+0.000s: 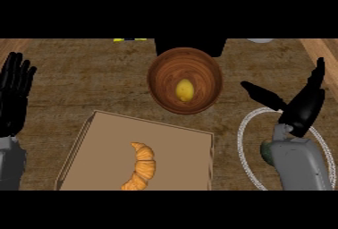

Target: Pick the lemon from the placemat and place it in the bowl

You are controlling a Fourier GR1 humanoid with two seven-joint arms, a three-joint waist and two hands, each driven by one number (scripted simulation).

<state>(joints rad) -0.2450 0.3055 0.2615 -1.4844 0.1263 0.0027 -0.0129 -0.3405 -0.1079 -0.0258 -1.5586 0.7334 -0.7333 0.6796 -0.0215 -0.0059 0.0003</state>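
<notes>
The yellow lemon [185,90] lies inside the round wooden bowl [165,71] at the upper middle of the counter. My right hand [300,107] is to the right of the bowl, apart from it, fingers and thumb spread straight, holding nothing. It hovers over a pale round placemat [243,147] with a rope-like rim, mostly hidden under the forearm. My left hand [14,89] rests open at the far left edge, fingers up.
A tan cutting board [178,147] lies in the lower middle with a croissant [140,167] on it. A dark object [191,44] stands behind the bowl. Small yellow [128,39] and pale [262,40] things show at the top edge.
</notes>
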